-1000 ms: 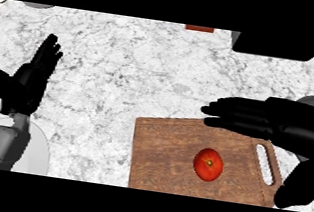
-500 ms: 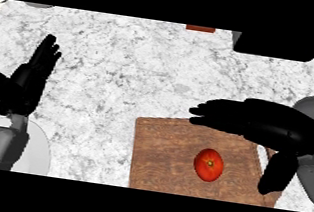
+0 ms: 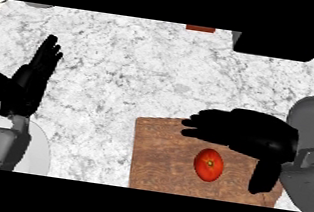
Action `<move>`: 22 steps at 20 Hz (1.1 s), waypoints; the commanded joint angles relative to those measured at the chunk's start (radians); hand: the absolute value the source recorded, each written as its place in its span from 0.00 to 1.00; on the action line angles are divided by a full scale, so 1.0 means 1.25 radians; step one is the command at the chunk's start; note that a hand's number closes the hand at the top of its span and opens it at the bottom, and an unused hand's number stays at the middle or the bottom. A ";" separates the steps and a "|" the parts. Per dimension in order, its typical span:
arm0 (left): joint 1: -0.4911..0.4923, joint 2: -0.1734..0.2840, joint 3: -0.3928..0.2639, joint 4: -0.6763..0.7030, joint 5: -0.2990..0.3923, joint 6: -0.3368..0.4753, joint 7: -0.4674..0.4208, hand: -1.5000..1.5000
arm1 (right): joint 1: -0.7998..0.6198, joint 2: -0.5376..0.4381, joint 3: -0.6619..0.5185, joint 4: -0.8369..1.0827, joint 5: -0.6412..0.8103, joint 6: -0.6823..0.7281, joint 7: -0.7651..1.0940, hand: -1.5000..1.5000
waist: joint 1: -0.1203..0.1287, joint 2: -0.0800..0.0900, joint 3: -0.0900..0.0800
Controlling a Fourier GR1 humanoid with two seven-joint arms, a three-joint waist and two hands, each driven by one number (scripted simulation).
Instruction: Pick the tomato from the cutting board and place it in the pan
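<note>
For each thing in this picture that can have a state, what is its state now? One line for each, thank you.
tomato: lies on the cutting board, not held.
cutting board: flat on the counter, carrying the tomato.
right hand: open, over the board's far edge, above the tomato, thumb pointing down beside it.
left hand: open, fingers up, resting at the view's left.
pan: at the right edge, cut off by the view; looks empty.

Glossy tomato [image 3: 209, 164], wood-grain cutting board [image 3: 163, 159], marbled counter [image 3: 142, 70]
</note>
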 commanded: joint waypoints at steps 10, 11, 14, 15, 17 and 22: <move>0.006 -0.006 0.028 0.014 -0.006 -0.034 -0.007 0.50 | -0.023 0.072 0.104 -0.009 0.217 0.015 0.047 0.00 | -0.001 -0.001 0.000; -0.040 -0.019 0.023 0.025 -0.024 -0.003 0.015 0.50 | 0.017 0.055 0.142 0.071 0.283 -0.098 -0.022 0.00 | -0.001 0.001 0.000; -0.032 -0.023 0.022 0.013 -0.044 0.001 0.009 0.50 | 0.014 0.009 0.095 0.093 0.275 -0.075 -0.105 0.00 | -0.002 0.001 0.000; 0.000 -0.013 0.039 0.030 -0.023 -0.035 -0.030 0.50 | 0.024 0.009 0.082 0.044 0.265 -0.033 -0.096 0.00 | -0.003 0.000 0.000; -0.023 -0.018 0.046 0.009 -0.026 -0.023 0.020 0.50 | 0.018 0.064 0.088 0.062 0.301 -0.049 -0.083 0.00 | -0.002 0.000 0.000; -0.034 -0.001 0.067 0.016 -0.011 -0.057 0.026 0.50 | 0.026 0.078 0.121 0.095 0.371 -0.078 -0.087 0.00 | -0.001 0.000 0.000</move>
